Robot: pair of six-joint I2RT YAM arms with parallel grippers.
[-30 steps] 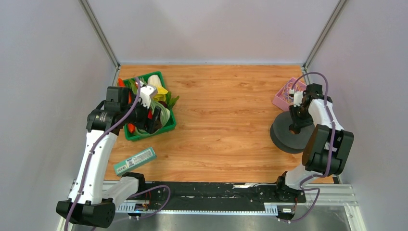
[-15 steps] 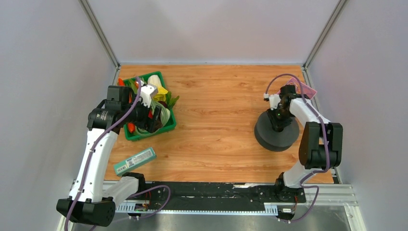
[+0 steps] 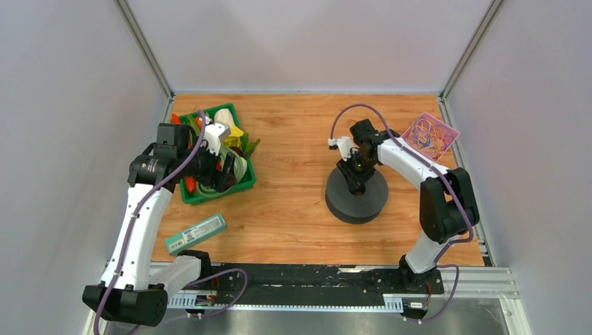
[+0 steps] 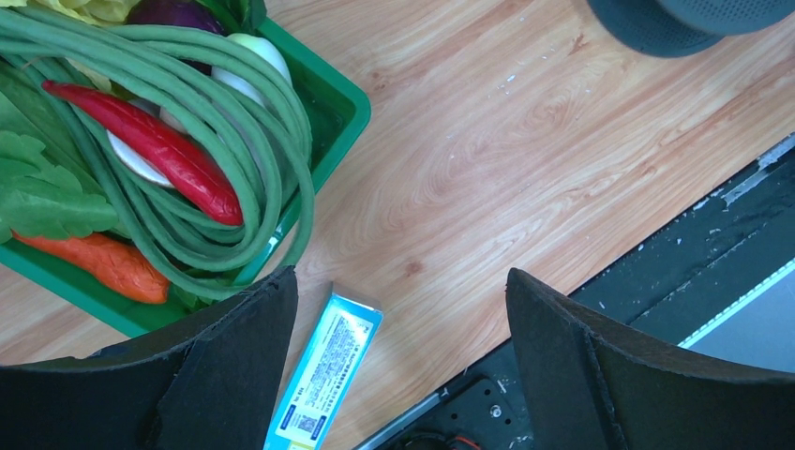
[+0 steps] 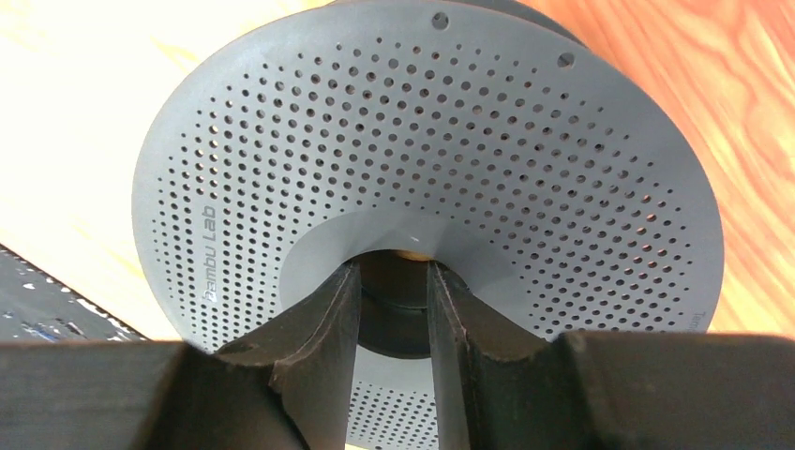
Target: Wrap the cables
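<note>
The cables (image 3: pixel 432 135), thin loose strands of orange, yellow and purple, lie tangled in a pink tray (image 3: pixel 449 130) at the table's far right corner, close to the right edge. No gripper touches them.

Nearer the middle of the table (image 3: pixel 293 139), well apart from the tray, sits a dark grey perforated spool (image 3: pixel 357 202). The right gripper (image 5: pixel 394 281) reaches down into its centre, the two fingers (image 5: pixel 323 328) drawn close with nothing between them.

Along the left edge, toward the far side, stands a green basket (image 3: pixel 246 183) filled with long beans (image 4: pixel 234 122), a red chilli (image 4: pixel 159 150) and a carrot (image 4: pixel 103 262). The left gripper (image 4: pixel 401 281) hangs over the basket's near right corner with its fingers spread wide and nothing between them. A blue-green box (image 3: pixel 196 233) lies flat on the wood beside the basket, toward the near left corner.
</note>
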